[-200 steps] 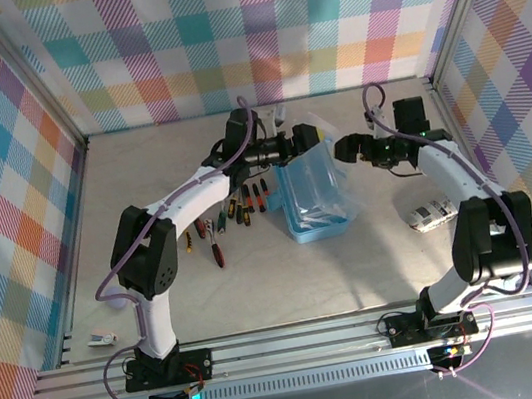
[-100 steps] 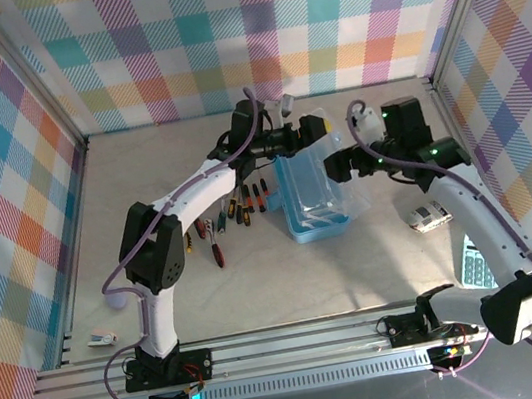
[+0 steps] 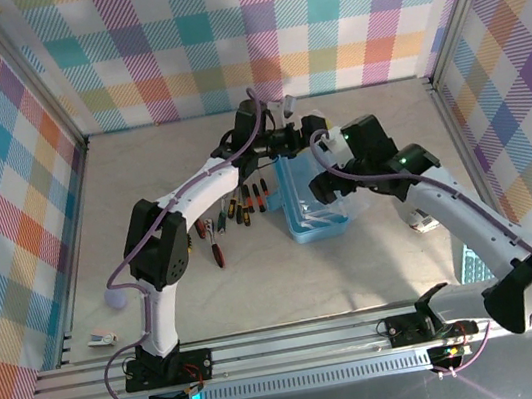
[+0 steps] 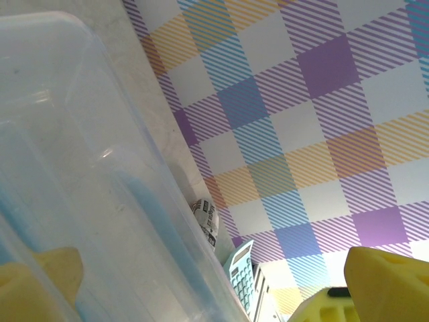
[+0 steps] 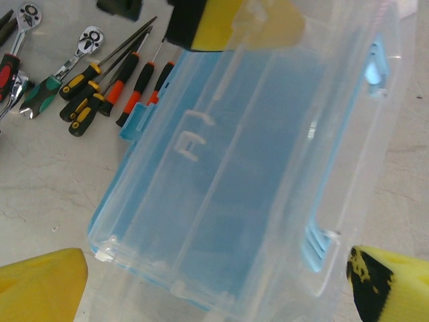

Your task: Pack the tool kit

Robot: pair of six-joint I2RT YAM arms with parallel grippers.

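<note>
**Q:** What has changed since a second ago?

**A:** The right arm has swung from the right of the case [image 3: 317,214] to a position above it. The right gripper [image 3: 327,182] now hangs over the near half of the case. The left gripper [image 3: 316,133] has stayed at the case's far end.

**Q:** Status of the items, left to right?

**A:**
- The pliers [image 3: 216,248] lie on the table [image 3: 260,291], well left of the case.
- The ratchet wrenches [image 5: 86,41] lie left of the case.
- The screwdrivers [image 5: 114,84] lie in a row just beside the case's left wall.
- No tool can be made out inside the case.
- The clear lid [image 5: 268,134] is not latched. Its exact angle cannot be told.

**Q:** Jaw condition?

**A:**
- Left gripper: jaws fully spread, gripping nothing. One yellow finger [image 4: 40,282] shows through the plastic and the other stands outside, so a wall of the case lies between them.
- Right gripper: jaws fully spread above the case, with a fingertip [image 5: 47,282] to either side, holding nothing.

**Q:** Progress?

**A:** Judged early. No tool is packed. Every tool remains to be loaded, and the lid remains to be closed.
</note>
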